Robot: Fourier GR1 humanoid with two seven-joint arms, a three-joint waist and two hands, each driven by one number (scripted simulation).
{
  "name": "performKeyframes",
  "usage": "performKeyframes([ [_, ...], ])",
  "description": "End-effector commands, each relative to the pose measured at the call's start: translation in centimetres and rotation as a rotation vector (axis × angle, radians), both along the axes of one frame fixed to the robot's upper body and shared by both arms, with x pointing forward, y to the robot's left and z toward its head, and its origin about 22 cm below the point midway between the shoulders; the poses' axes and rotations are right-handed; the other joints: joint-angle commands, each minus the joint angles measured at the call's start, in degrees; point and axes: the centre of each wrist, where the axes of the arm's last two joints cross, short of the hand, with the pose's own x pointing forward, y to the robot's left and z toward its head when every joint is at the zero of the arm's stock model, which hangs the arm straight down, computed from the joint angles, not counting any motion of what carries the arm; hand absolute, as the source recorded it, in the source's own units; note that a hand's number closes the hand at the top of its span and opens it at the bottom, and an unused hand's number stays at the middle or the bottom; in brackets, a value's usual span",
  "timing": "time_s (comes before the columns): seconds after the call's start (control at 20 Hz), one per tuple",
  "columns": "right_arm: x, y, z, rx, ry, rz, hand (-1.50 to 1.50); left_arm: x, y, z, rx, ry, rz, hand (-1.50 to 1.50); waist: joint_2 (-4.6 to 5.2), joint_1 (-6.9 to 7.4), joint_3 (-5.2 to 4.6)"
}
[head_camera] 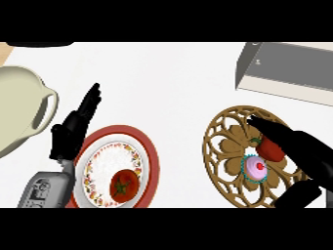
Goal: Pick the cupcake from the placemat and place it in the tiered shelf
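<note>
The cupcake [257, 168] sits on the round, cut-out placemat [226, 146], a little below its middle, pink-frosted with a red dot on top and a teal wrapper around its base. My right hand [302, 151] hangs over that mat from the right: the long fingers [270, 128] run up and to the left across its upper part, and the thumb [299, 194] lies apart at the lower right, so the cupcake is just beside the open span between them, toward the left and slightly low. The hand is spread, nothing held in it. A red strawberry-like piece [271, 148] lies touching or just under my fingers, between them and the cupcake, and I judge it the thing most likely to get in the way of closing on the right object. The cupcake is round, so it has no long axis to line up with; I would come at it from the sides. My left hand [73, 128] is well apart, resting with straight fingers up beside the red-rimmed plate [149, 156] that carries a tomato [124, 184]; the right is plainly the nearer one. The tiered shelf [291, 73] stands above the mat toward the upper right, so the carry would go up and away from me. A cream pitcher [10, 107] is at the far left. I can read no writing or brand anywhere.
</note>
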Motion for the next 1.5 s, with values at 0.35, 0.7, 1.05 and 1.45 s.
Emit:
performKeyframes([
  [0.35,2.1,1.9,-2.0,-0.002,0.009,0.016,-1.50,0.4,1.2,-1.2,0.000,0.010,0.004,0.00,0.04,0.01,0.00],
  [0.7,0.5,0.6,-4.9,-0.008,0.035,0.017,-1.50,-1.1,-0.1,-0.6,0.006,-0.014,0.012,0.00,-0.01,0.02,0.01],
  [1.05,2.0,-0.6,-4.2,-0.110,0.010,0.116,1.50,-0.5,1.5,0.2,0.002,-0.002,-0.006,0.00,0.03,0.12,0.01],
  [1.45,1.6,5.7,-6.4,-0.104,-0.015,-0.218,1.50,-0.7,-0.6,0.2,-0.003,-0.002,-0.016,0.00,0.10,0.79,-0.01],
])
